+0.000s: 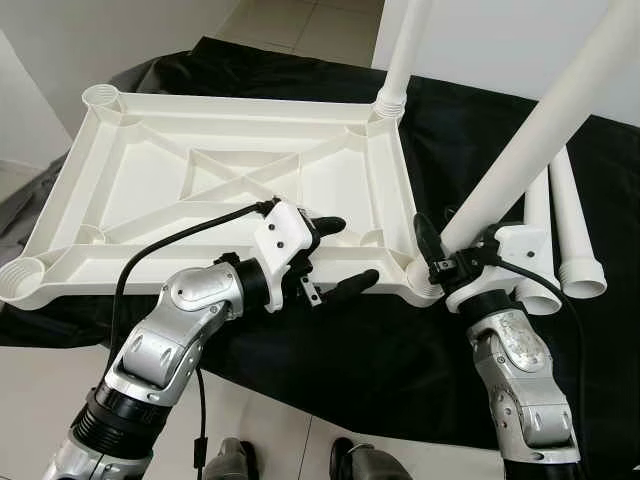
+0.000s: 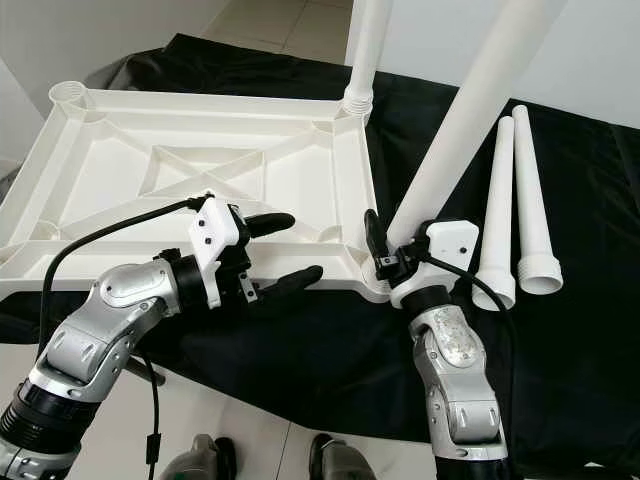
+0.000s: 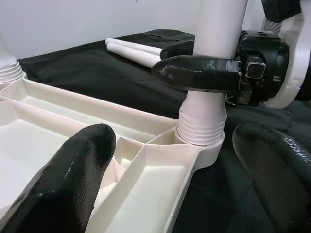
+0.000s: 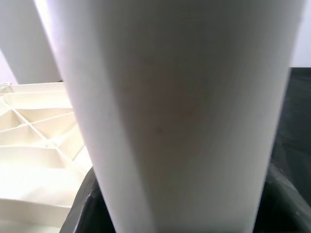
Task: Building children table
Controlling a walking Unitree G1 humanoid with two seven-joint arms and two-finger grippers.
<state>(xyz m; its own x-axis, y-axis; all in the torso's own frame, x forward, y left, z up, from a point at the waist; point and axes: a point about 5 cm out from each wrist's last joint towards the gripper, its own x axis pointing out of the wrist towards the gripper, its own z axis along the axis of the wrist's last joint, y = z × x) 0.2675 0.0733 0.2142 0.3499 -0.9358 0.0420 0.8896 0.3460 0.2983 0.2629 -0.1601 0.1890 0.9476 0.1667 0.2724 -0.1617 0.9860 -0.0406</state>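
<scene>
Your left end effector [image 1: 338, 255] is spread, straddling the near rim of the upturned white tabletop [image 1: 150, 180] on black cloth [image 1: 400, 350]. Your right end effector [image 1: 440, 255] pinches the leg [image 1: 530, 140] seated in the near-right corner socket [image 3: 206, 145]. Two spare legs [image 2: 520, 200] lie rightmost.

Left gripper [image 1: 338, 255]: arm bent inward, wrist level, jaws spread wide, empty. Right gripper [image 1: 446, 250]: forearm roughly level, jaws clamped round white leg [image 1: 520, 150].

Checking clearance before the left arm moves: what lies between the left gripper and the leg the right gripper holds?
Only the tabletop's ribbed near corner and the right gripper's near finger; the left wrist view shows them between the open left gripper and the leg.
</scene>
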